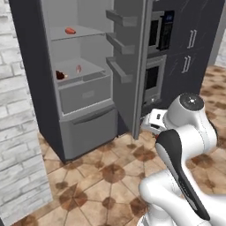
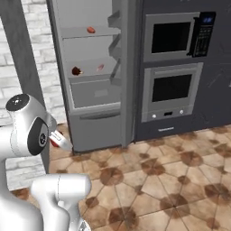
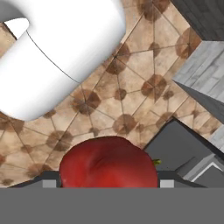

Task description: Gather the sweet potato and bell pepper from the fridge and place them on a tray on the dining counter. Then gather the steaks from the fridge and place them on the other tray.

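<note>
Right, the rounded bright red bell pepper (image 3: 108,162) sits clamped in the two-finger gripper (image 3: 105,183), low beside the base and away from the tall grey open fridge (image 1: 84,106). Best carry it level and slow over the tiled floor, no jolts, toward the dining counter.

Floor (image 2: 171,180): tan tiles with brown star insets. Wall (image 1: 17,132): whitewashed brick. Dark cabinetry (image 2: 216,90) housing built-in microwave (image 2: 178,37) above oven (image 2: 171,92).
</note>
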